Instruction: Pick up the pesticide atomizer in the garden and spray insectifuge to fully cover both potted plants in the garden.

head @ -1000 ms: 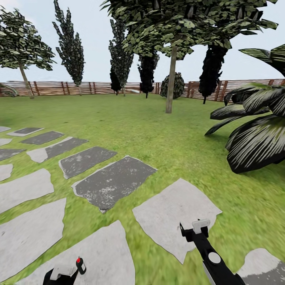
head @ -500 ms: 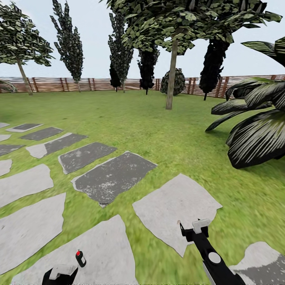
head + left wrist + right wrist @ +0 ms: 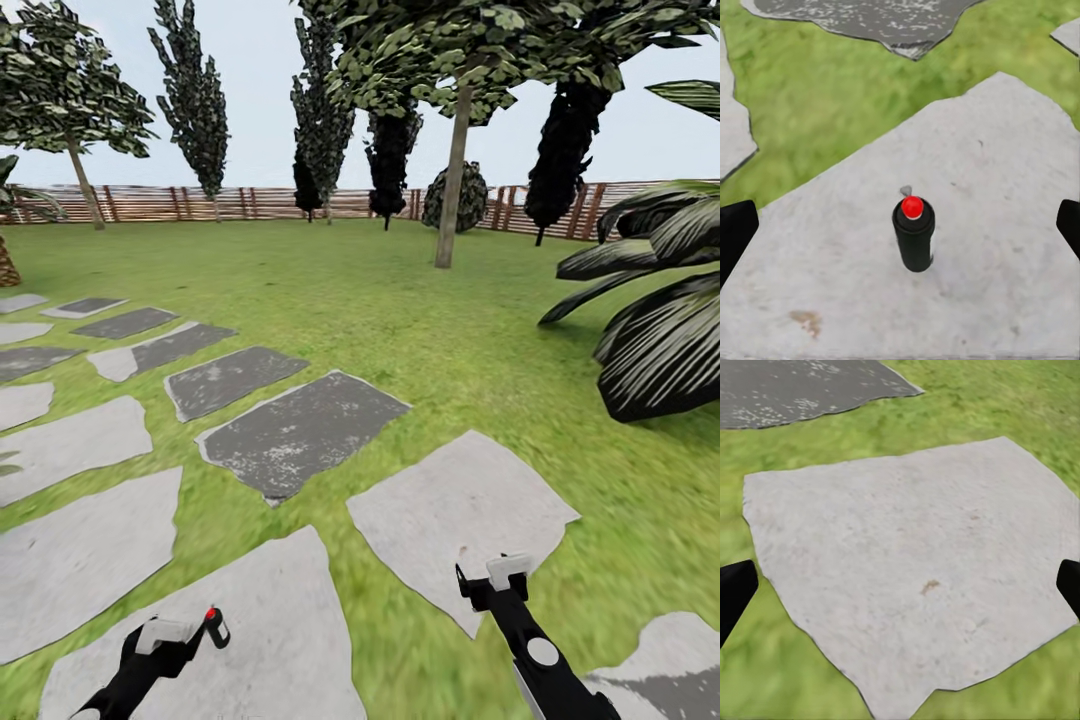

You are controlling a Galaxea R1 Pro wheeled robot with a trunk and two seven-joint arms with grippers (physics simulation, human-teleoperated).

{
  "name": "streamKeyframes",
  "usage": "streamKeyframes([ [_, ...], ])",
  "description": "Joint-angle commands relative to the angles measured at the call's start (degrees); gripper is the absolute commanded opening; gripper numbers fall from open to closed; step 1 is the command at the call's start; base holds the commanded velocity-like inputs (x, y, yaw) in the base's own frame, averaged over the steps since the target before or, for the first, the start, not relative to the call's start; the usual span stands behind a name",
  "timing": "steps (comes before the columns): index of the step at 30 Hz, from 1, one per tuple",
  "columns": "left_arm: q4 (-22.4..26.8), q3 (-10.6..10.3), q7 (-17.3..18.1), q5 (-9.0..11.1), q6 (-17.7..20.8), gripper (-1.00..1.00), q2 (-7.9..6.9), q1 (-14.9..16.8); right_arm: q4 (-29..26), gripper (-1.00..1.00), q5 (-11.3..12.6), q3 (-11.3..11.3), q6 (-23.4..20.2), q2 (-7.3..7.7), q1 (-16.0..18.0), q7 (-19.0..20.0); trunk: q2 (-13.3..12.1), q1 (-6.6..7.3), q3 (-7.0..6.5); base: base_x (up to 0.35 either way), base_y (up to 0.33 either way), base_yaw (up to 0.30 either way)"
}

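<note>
While the left gripper point(image 3: 185, 637) hangs low at about 7 o'clock in the head view, its jaws are spread wide and grasp nothing. In the left wrist view the two dark fingers point(image 3: 735, 236) sit far out at either side. The spray bottle point(image 3: 216, 627) stands between them, untouched.

Bottle: slim, dark, red cap on top, upright on a pale stepping stone point(image 3: 270, 620) near the stone's middle. From the wrist camera the spray bottle point(image 3: 914, 238) looks roughly centred in the gap, a little ahead of the fingertips.

Step in hand, as I read it: the pick-up, not yet made.
- Keep the bottle centred so both pads meet it together. One pad landing first could tip it, since it is narrow and tall.
- Grip the body below the cap. The red top must stay free for pressing.
- Go forward level, low enough to grip the body well, but clear of the stone.
- Close gently, then lift straight up.

At 12 o'clock of the bottle lies a dark stone point(image 3: 300, 430), with lawn point(image 3: 400, 320) and the fence point(image 3: 250, 203) far beyond.

At 5 o'clock the right gripper point(image 3: 497, 578) is also released and empty, over another pale stone point(image 3: 450, 510). The right wrist view shows its fingers point(image 3: 735, 589) wide apart above bare slab.

At 3 o'clock is a big striped bush point(image 3: 660, 340). I cannot pick out either potted plant with confidence.
</note>
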State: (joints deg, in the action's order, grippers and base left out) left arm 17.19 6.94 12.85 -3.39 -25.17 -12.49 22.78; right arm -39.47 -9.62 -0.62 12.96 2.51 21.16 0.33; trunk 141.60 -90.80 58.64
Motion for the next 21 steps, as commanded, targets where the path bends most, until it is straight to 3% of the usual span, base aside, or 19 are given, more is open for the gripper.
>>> streamKeyframes([
  [1,0.00,0.51,0.40,-0.33,-0.15,1.00,0.04,0.06,0.04,1.00,-0.15,-0.04,0.13,0.04,0.02,0.03,0.44,-0.21,0.31,0.000,0.000,0.182],
  [4,-0.05,0.52,0.35,-0.34,-0.14,1.00,0.08,0.06,0.15,1.00,-0.14,-0.01,0.13,0.04,0.02,0.03,1.64,-0.87,1.06,0.000,0.000,0.183],
  [17,-0.31,0.44,0.33,-0.32,-0.14,1.00,0.18,-0.01,0.18,1.00,-0.14,0.00,0.18,0.04,0.02,0.10,1.81,-1.21,4.82,0.000,0.000,0.181],
  [21,-0.32,0.46,0.25,-0.31,-0.22,1.00,0.19,-0.01,0.18,1.00,-0.14,0.00,0.20,0.04,0.02,0.11,1.85,-1.28,5.66,0.000,0.000,-0.023],
])
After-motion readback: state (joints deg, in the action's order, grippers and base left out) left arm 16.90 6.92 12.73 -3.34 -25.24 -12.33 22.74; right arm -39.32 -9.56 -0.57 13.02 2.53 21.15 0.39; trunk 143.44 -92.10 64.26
